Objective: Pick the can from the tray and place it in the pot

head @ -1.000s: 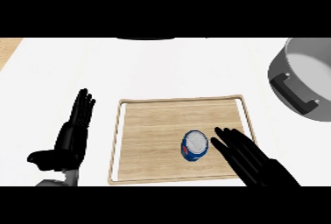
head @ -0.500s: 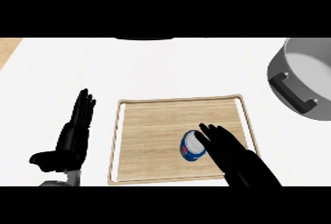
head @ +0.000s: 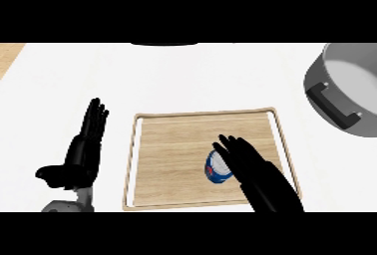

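Standing right by the counter here. Closest to me, the black right hand [head: 254, 172] comes in from the lower edge over the pale wooden tray with the raised rim [head: 206, 116]. Its fingers are straight and slightly spread, not curled round anything, and they lie across the right side of the small blue-and-white can with the silver top [head: 216, 168]. The can sits in the lower right part of the tray, and part of it is hidden under those fingers. I can't tell whether they touch it or just hang above it.

Off to the left, outside the tray, the black left hand [head: 83, 152] rests on the white counter [head: 184, 74], fingers straight and together, pointing away from me.

Handling-wise, my guess is the can is stiff, light and smooth-sided, so a bit slippery. A thin metal wall could dent if squeezed hard. I'd wrap it round the middle of the body, thumb on one side and fingers on the other, rather than pinch the rim.

Farther off at the right edge sits the big grey metal pot with the dark side handle [head: 346, 84], well apart from the tray. It's wide open on top, so dropping the can in should be forgiving.
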You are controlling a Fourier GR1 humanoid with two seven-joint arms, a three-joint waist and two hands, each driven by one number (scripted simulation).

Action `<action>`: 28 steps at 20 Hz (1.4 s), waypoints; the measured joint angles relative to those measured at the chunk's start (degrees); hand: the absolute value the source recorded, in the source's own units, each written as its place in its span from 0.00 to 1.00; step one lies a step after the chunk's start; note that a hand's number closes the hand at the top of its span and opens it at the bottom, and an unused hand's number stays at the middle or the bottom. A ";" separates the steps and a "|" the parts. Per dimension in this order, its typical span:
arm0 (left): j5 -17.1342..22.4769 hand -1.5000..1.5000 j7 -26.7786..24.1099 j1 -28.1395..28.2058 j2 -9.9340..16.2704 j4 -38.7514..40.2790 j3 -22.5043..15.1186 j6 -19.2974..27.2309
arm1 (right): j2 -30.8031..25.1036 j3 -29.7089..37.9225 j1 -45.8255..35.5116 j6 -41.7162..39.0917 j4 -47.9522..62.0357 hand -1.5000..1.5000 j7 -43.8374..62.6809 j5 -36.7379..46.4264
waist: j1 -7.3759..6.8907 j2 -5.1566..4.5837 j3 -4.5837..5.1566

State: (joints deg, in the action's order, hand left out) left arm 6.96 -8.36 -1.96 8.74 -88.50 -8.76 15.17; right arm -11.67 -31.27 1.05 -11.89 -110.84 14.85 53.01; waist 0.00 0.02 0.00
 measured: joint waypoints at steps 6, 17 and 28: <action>-1.06 0.50 1.69 1.26 -0.39 -2.24 1.04 -1.50 | 2.99 1.44 -2.26 1.19 5.73 1.00 -2.63 1.52 | -0.07 0.05 0.01; -3.47 0.50 1.09 2.81 -2.85 -2.72 0.56 -2.14 | 5.83 2.40 -5.18 10.53 9.05 1.00 -9.09 8.27 | -0.06 0.18 0.05; -4.46 0.50 1.08 1.37 -3.63 -1.94 1.80 -3.01 | 1.87 7.36 -9.52 3.82 16.09 1.00 -12.16 8.64 | -0.54 0.33 0.20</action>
State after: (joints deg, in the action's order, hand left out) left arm 2.50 -7.28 -0.59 5.11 -90.45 -6.96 12.15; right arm -9.80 -23.91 -8.47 -8.06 -94.75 2.69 61.64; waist -0.54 0.35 0.20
